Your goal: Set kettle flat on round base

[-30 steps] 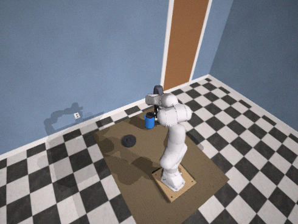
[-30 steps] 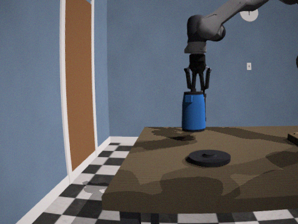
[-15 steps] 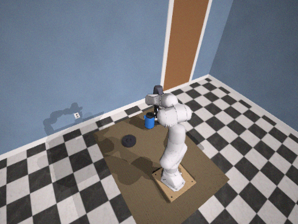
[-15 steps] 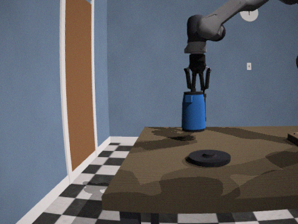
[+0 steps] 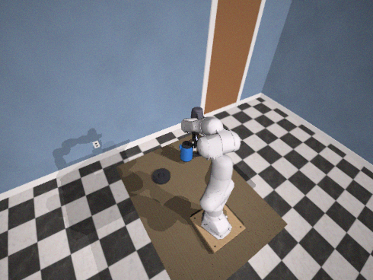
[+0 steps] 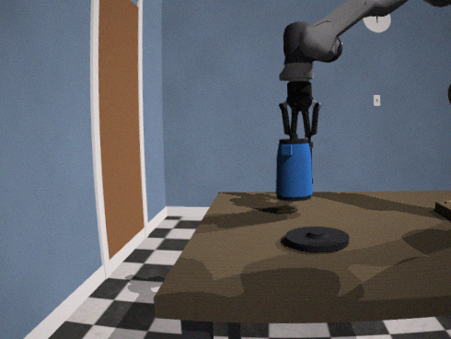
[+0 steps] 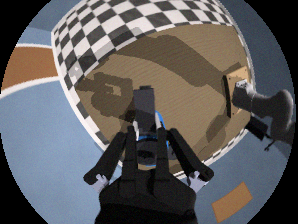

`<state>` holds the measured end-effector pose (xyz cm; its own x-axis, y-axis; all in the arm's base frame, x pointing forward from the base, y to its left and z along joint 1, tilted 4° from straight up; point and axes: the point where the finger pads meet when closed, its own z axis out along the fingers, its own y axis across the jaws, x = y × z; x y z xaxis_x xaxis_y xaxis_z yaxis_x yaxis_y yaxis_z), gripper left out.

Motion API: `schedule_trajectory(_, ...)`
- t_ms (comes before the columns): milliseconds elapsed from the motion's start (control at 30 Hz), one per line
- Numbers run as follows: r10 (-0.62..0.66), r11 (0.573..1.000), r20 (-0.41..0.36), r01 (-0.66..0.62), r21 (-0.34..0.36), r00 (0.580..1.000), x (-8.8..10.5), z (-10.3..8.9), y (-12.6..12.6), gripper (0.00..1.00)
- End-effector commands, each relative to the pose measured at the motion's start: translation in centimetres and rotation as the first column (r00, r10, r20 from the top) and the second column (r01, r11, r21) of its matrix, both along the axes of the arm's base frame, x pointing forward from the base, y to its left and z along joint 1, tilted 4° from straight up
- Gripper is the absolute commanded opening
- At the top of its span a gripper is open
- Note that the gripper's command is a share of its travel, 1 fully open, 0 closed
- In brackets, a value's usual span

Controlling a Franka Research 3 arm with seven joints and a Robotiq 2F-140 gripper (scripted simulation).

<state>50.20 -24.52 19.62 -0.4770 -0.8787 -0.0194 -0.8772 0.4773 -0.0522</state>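
Observation:
The blue kettle [image 5: 186, 152] stands upright near the far edge of the brown table, and it also shows in the exterior view [image 6: 294, 169]. My gripper [image 6: 300, 137] comes down from above onto the kettle's top and is shut on its handle, which the body mostly hides. In the wrist view the gripper [image 7: 145, 156] closes around a dark bar with a bit of blue kettle beside it. I cannot tell whether the kettle touches the table or hangs just above it. The dark round base [image 5: 161, 176] [image 6: 316, 239] lies flat with its stud up, well apart from the kettle and closer to the table's front.
The arm's own pedestal sits on a light wooden plate [image 5: 218, 227] at the near end of the table. The table's left edge [image 6: 184, 249] drops to the checkered floor. A brown door panel [image 6: 119, 124] and blue walls stand behind.

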Motion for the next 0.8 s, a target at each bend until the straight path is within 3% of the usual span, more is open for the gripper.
schedule_trajectory(0, -0.008, 1.000, 0.012, 0.008, -0.005, 1.000, 0.3, 0.5, 0.2, 0.00)
schedule_trajectory(767, -0.008, 1.000, 0.012, 0.008, -0.005, 1.000, 0.1, 0.4, 3.9, 0.00)
